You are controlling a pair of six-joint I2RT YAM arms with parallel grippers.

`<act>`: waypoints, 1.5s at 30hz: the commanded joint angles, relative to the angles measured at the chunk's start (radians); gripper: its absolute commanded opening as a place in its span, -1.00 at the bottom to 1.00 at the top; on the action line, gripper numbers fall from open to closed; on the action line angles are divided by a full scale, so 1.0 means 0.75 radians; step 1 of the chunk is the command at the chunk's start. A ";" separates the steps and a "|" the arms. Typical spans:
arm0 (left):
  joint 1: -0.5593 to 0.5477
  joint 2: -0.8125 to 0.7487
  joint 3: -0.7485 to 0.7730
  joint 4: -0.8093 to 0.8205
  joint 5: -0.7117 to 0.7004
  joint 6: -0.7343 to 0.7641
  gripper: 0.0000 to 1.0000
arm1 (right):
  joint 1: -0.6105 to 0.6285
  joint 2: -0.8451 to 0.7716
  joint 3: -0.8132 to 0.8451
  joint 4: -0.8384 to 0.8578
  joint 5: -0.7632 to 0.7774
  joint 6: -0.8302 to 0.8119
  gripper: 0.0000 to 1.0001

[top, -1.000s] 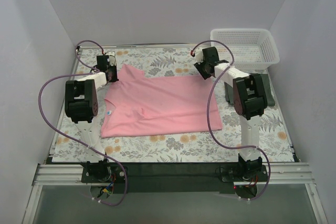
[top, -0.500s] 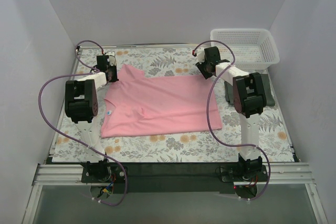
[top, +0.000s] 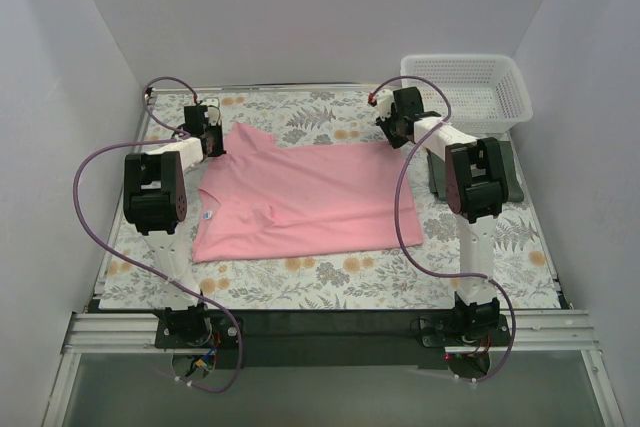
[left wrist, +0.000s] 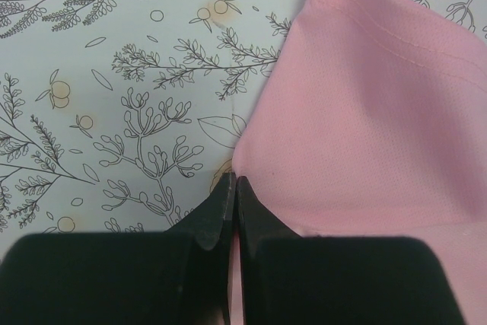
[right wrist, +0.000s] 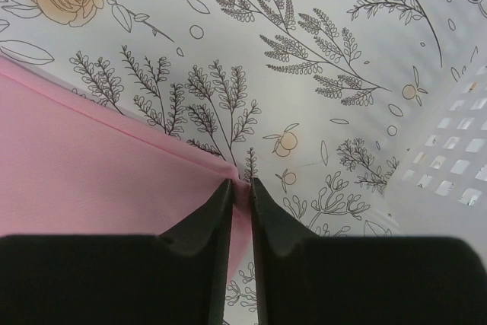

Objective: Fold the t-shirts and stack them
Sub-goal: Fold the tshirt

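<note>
The light pink t-shirt point(top: 305, 197) lies spread flat on the floral table cloth, its collar near the left edge. My left gripper point(top: 214, 143) is at the shirt's far left corner, jaws shut on the pink edge point(left wrist: 232, 185). My right gripper point(top: 393, 131) is at the far right corner, jaws closing on the pink corner point(right wrist: 242, 185), which shows between the tips. The pink cloth fills the right of the left wrist view point(left wrist: 365, 127) and the left of the right wrist view point(right wrist: 91, 165). A dark grey folded rectangle point(top: 514, 173) lies at the right, partly behind my right arm.
A white mesh basket point(top: 466, 93) stands at the far right corner of the table, and its wall shows in the right wrist view point(right wrist: 449, 165). The floral table cloth point(top: 300, 277) covers the table. White walls enclose the back and both sides.
My right gripper has shifted slightly to the right and farther back, its jaws closing on the pink corner. The left gripper has not moved.
</note>
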 commanded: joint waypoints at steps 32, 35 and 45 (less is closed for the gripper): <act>0.012 -0.329 -0.095 -0.081 -0.048 -0.110 -1.00 | -0.012 -0.243 -0.093 -0.135 0.000 0.063 -0.97; 0.012 -0.357 -0.134 -0.075 -0.073 -0.127 -1.00 | -0.020 -0.272 -0.128 -0.127 0.000 0.096 -0.97; 0.010 -0.423 -0.177 -0.069 -0.128 -0.160 -1.00 | -0.053 -0.395 -0.232 -0.112 0.061 0.139 -0.97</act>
